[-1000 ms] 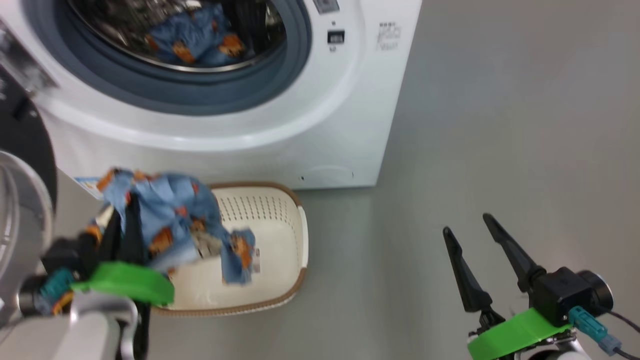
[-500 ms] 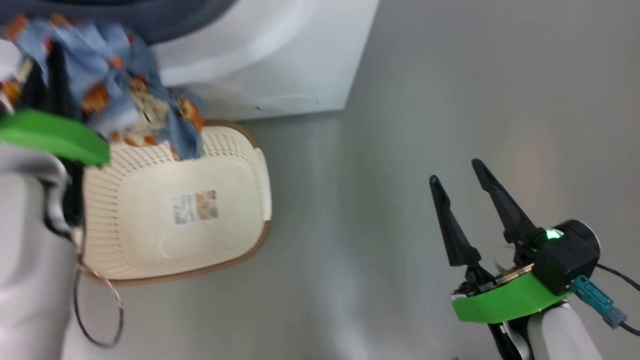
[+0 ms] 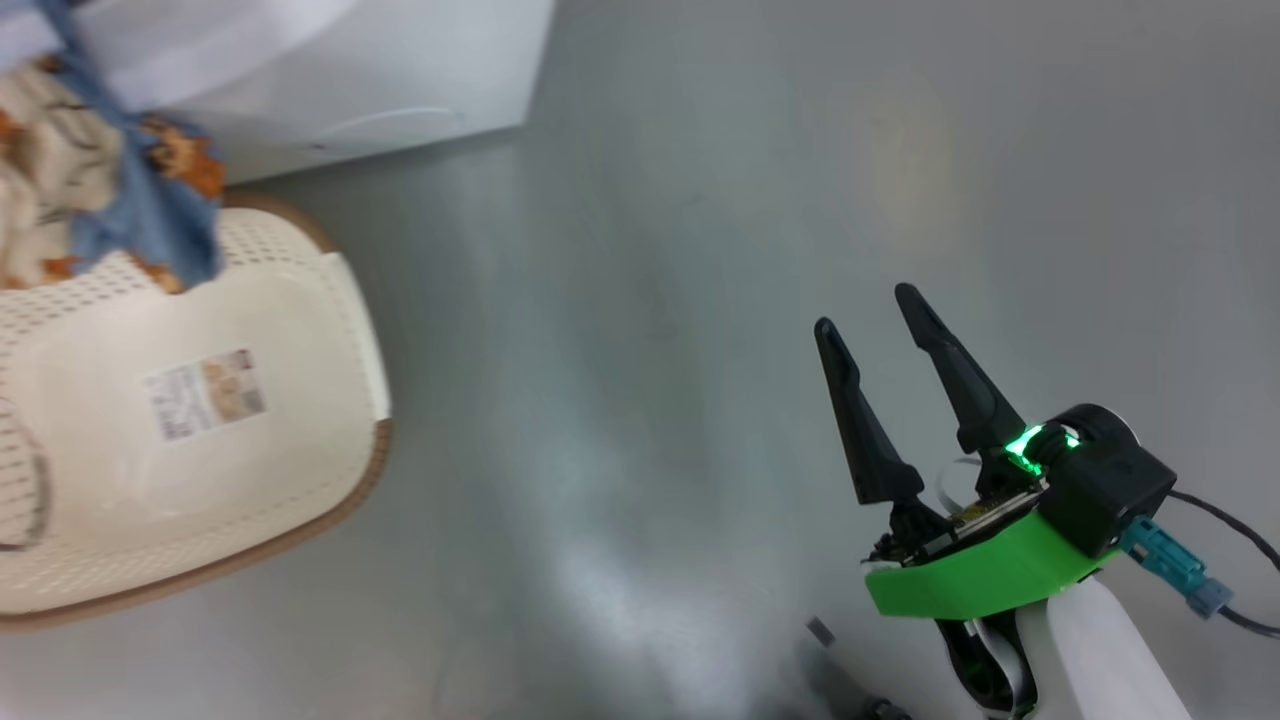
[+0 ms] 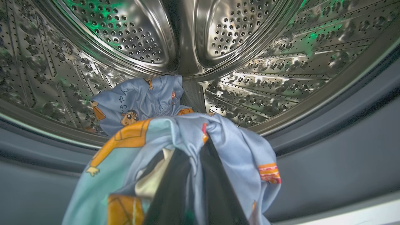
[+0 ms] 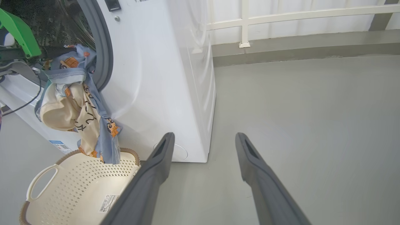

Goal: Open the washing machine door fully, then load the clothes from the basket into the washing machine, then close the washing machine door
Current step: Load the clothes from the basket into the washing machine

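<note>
My left gripper (image 4: 193, 150) is shut on a light blue cloth with orange figures (image 4: 231, 150), held at the mouth of the steel drum (image 4: 250, 78). Another blue printed piece (image 4: 137, 100) lies inside the drum. From the side, the held bundle of clothes (image 5: 72, 103), blue and cream, hangs from the washing machine (image 5: 162, 62) opening down to the basket (image 5: 131, 154). The basket (image 3: 300, 330) has nothing in it but its label sticker. My right gripper (image 3: 865, 308) hovers open over the floor, well right of the basket. The door is out of view.
Grey floor (image 3: 650, 300) spreads between the basket and my right gripper. A white railing (image 5: 281, 15) and a low kerb run behind the machine. My left arm's green wrist collar (image 5: 18, 31) sits at the drum opening.
The head camera has swung down and to the right. My left gripper has carried the blue bundle from over the basket to the drum mouth. The right gripper stays open.
</note>
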### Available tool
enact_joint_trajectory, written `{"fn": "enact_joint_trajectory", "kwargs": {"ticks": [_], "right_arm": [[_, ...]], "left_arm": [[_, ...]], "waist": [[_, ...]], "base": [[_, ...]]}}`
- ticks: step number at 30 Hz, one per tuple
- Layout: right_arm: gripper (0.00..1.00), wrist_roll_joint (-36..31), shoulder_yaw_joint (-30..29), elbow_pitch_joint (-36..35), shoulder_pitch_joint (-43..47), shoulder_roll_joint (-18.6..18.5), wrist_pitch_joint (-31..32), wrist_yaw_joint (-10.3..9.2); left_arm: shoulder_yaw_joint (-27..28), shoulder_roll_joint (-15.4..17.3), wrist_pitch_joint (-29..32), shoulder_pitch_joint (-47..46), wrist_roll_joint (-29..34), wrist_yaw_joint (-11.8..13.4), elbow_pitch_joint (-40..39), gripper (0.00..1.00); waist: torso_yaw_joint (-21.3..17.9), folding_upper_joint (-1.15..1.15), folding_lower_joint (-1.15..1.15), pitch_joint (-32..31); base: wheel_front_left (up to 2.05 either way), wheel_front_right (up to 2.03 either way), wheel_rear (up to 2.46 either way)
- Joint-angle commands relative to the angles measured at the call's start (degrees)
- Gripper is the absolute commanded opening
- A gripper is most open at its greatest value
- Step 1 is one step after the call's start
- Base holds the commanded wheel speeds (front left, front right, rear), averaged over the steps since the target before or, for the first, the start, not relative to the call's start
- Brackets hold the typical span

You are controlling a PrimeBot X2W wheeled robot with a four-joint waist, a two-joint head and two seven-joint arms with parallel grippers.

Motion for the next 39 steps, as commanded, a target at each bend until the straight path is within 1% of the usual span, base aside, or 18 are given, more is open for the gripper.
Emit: {"fn": "enact_joint_trajectory", "kwargs": {"ticks": [1, 5, 8, 10, 13, 17, 19, 23, 26, 28, 29, 32, 39], "right_arm": [[1.00, 1.3, 1.6, -1.3, -0.4, 0.0, -0.6, 0.09], [1.00, 3.4, 1.8, -1.9, -1.0, 0.0, -0.7, 0.09], [1.00, 4.8, 2.6, -1.9, -1.1, 0.0, -0.7, 0.09], [1.00, 5.8, 3.3, -1.9, -1.3, 0.0, -0.7, 0.09], [1.00, 6.9, 4.1, -2.0, -1.6, 0.0, -0.7, 0.09], [1.00, 7.7, 5.1, -2.0, -2.1, 0.0, -0.7, 0.09], [1.00, 7.8, 5.6, -2.1, -2.6, 0.0, -0.7, 0.09], [1.00, 7.8, 6.4, -2.4, -3.4, 0.0, -0.7, 0.09], [1.00, 7.7, 6.5, -2.5, -3.8, 0.0, -0.7, 0.09], [1.00, 7.6, 6.5, -2.6, -3.9, 0.0, -0.7, 0.09], [1.00, 7.6, 6.5, -2.6, -3.9, 0.0, -0.7, 0.09], [1.00, 7.6, 6.3, -2.7, -4.0, 0.0, -0.7, 0.09], [1.00, 7.4, 5.7, -2.5, -4.2, 0.0, -0.7, 0.09]], "left_arm": [[1.3, 4.4, 2.1, -2.9, 0.0, -0.4, -0.7, 0.00], [1.7, 7.8, 7.8, -7.4, -0.3, -0.4, 0.0, 0.00], [3.0, 10.9, 10.5, -10.3, -0.6, 0.3, -0.4, 0.00], [3.8, 13.3, 10.6, -12.2, -0.1, 0.9, -1.0, 0.00], [3.8, 16.4, 10.3, -14.8, 1.4, 0.9, -1.8, 0.00], [4.0, 18.6, 6.2, -18.8, 3.2, 1.0, -2.8, 0.00], [3.6, 18.8, 3.2, -20.8, 4.3, 1.0, -3.3, 0.00], [2.1, 19.2, -5.5, -24.8, 7.8, 1.1, -4.3, 0.00], [1.0, 18.7, -11.1, -27.7, 9.6, 1.2, -3.6, 0.00], [0.2, 18.6, -13.6, -29.1, 10.9, 1.3, -2.6, 0.00], [0.2, 18.6, -13.6, -29.1, 10.9, 1.3, -2.6, 0.00], [-0.7, 18.3, -14.3, -29.6, 11.2, 0.8, 0.6, 0.00], [-0.3, 16.6, -10.9, -28.2, 8.0, -0.3, 7.8, 0.00]], "waist": [[-5.0, 0.00, 0.00, 4.5], [-7.5, 0.00, 0.00, 6.4], [-9.7, 0.00, 0.00, 7.6], [-11.1, 0.00, 0.00, 8.3], [-12.6, 0.00, 0.00, 9.3], [-13.8, 0.00, 0.00, 10.4], [-14.0, 0.00, 0.00, 11.0], [-14.1, 0.00, 0.00, 11.9], [-13.9, 0.00, 0.00, 12.3], [-13.6, 0.00, 0.00, 12.7], [-13.6, 0.00, 0.00, 12.7], [-13.1, 0.00, 0.00, 13.0], [-11.3, 0.00, 0.00, 13.2]], "base": [[0.00, 0.00, 0.00], [0.00, 0.00, 0.00], [0.00, 0.00, 0.00], [0.00, 0.00, 0.00], [0.00, 0.00, 0.00], [0.00, 0.00, 0.00], [0.00, 0.00, 0.00], [0.00, 0.00, 0.00], [0.00, 0.00, 0.00], [0.00, 0.00, 0.00], [0.00, 0.00, 0.00], [0.00, 0.00, 0.00], [0.00, 0.00, 0.00]]}}
